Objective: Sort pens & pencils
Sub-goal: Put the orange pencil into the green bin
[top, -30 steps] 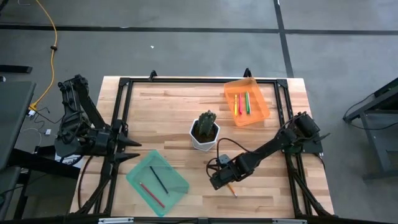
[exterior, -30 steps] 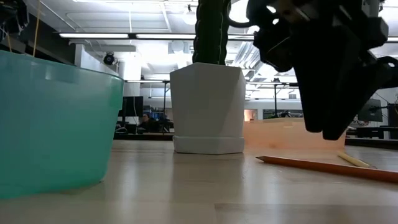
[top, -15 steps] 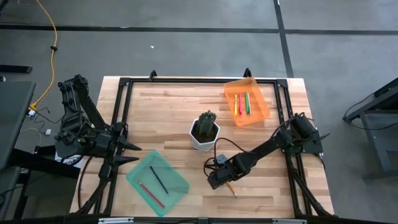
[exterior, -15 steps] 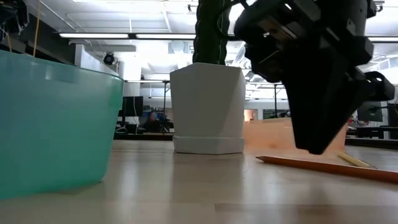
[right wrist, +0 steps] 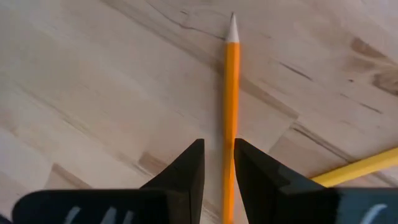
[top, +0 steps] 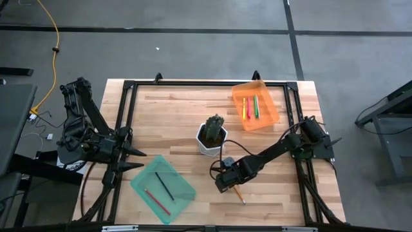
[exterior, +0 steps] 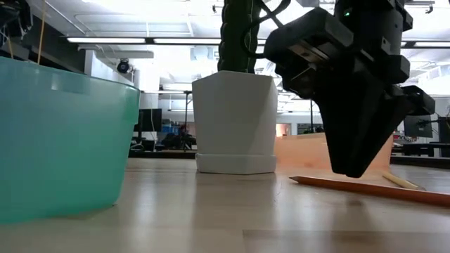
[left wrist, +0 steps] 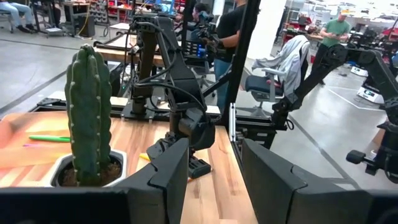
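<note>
An orange pencil [right wrist: 231,93] lies flat on the wooden table near its front edge [top: 239,194]. A yellow-orange pencil [right wrist: 354,167] lies beside it. My right gripper [right wrist: 219,149] points down just over the orange pencil, open by a narrow gap, with one finger on each side of the pencil's line; in the low view its tip [exterior: 355,169] hangs slightly above the pencil [exterior: 373,190]. My left gripper [left wrist: 214,168] waits open at the table's left edge [top: 138,158]. A teal bin [top: 138,180] holds a red pencil [top: 156,200] and a dark one [top: 164,185]. An orange bin [top: 273,116] holds three pens [top: 250,106].
A cactus in a white pot [top: 212,136] stands mid-table, just behind my right gripper. The teal bin sits at the front left and the orange bin at the back right. A black frame [top: 129,116] runs along the table's edges. People show in the room beyond.
My right gripper has sunk toward the orange pencil and drifted a little toward the table's left edge. The pencils have stayed where they were.
</note>
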Robot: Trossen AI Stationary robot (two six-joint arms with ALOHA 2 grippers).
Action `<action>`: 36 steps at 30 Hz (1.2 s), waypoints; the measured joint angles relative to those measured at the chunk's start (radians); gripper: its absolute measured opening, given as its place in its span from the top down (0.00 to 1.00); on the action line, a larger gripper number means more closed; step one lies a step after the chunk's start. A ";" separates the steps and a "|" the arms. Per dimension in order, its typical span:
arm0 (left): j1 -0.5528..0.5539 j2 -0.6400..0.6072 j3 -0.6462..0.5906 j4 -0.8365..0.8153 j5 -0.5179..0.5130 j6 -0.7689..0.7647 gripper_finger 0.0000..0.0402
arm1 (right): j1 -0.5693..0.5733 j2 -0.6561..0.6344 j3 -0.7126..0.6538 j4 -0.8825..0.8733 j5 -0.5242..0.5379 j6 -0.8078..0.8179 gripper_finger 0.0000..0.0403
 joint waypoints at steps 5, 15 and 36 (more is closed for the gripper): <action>0.000 0.000 0.000 -0.001 0.000 0.000 0.66 | -0.009 0.000 0.000 0.001 -0.001 -0.023 0.81; 0.000 0.000 0.000 -0.001 0.000 0.001 0.66 | -0.015 0.014 0.000 -0.009 -0.022 -0.049 0.81; 0.000 0.000 0.000 0.000 0.008 -0.001 0.66 | -0.015 0.030 0.002 -0.112 -0.027 -0.067 0.81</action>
